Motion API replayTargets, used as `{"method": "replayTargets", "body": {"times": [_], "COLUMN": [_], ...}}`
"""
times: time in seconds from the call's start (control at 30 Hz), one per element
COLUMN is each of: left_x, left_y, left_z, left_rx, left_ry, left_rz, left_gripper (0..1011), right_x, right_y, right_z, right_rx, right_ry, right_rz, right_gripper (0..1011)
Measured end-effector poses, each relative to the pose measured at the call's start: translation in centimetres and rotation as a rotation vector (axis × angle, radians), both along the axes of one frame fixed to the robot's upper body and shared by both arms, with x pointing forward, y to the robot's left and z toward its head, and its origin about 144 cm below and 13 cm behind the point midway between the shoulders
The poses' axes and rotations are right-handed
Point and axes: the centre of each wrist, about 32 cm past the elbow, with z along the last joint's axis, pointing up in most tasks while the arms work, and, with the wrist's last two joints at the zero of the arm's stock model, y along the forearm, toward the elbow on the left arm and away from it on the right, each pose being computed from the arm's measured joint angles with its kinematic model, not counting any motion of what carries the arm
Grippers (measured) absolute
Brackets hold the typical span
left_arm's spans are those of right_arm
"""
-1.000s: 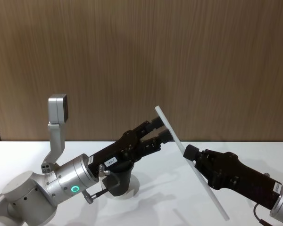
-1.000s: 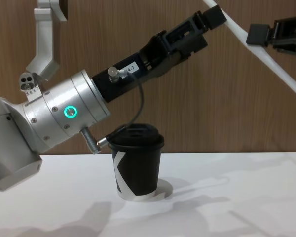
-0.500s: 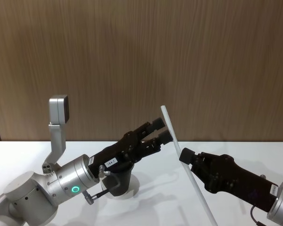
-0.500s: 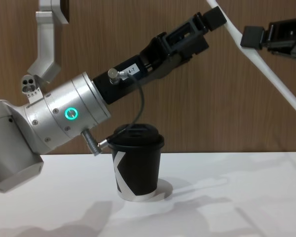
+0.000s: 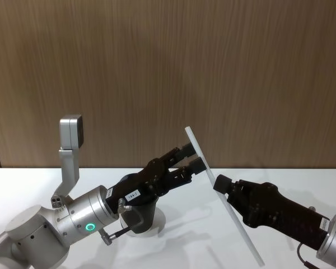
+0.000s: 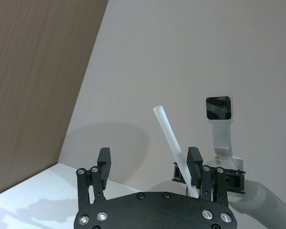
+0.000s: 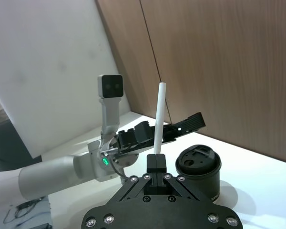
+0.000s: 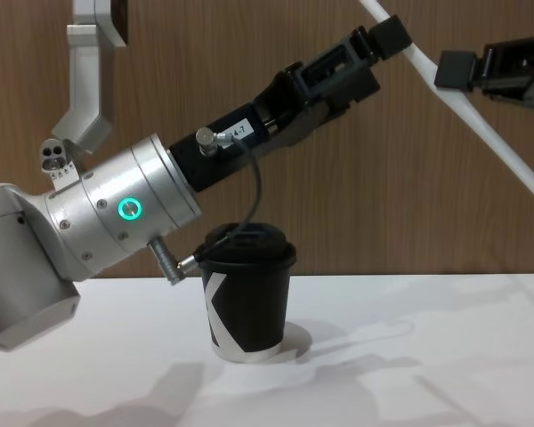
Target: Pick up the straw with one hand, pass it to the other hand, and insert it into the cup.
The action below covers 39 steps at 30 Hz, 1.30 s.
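Observation:
The white straw (image 5: pixel 224 193) hangs slanted in the air, and my right gripper (image 5: pixel 219 183) is shut on it near its middle. In the right wrist view the straw (image 7: pixel 158 119) rises from the closed right gripper (image 7: pixel 156 161). My left gripper (image 5: pixel 192 157), with the silver green-ringed wrist, is open at the straw's upper part. In the left wrist view the straw (image 6: pixel 170 138) runs between the fingers of the left gripper (image 6: pixel 149 164), close beside one finger (image 6: pixel 194 163). The black lidded cup (image 8: pixel 246 294) stands on the table under the left arm, partly hidden in the head view.
The white table (image 8: pixel 409 374) stretches to the right of the cup. A brown wood-panel wall (image 5: pixel 213 67) stands close behind. The left arm's silver wrist (image 8: pixel 125 218) hangs low, just to the left of the cup.
The straw's top swung slightly right, then back left toward the left gripper's fingers. The left arm stayed almost still. The right gripper kept its hold.

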Motion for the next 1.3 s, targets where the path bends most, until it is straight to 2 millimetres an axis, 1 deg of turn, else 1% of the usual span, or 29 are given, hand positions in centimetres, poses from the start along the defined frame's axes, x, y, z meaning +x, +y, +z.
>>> {"method": "replayTargets", "body": {"times": [0.5,1.3], "left_x": [-0.2,-0.7], "left_y": [0.0,-0.1], "left_z": [-0.1,-0.1], "left_rx": [-0.002,-0.010], "left_ry": [-0.001,0.003], "left_rz": [0.002,0.014], "left_gripper": [1003,1003], "right_x": [0.8,1.4], "right_y": [-0.2,0.5], "right_z": [-0.2,-0.7], "right_rx": [-0.003,-0.007], "right_ry": [-0.010,-0.015], "right_rz": [-0.020,0.026], "right_gripper": [0,0]}}
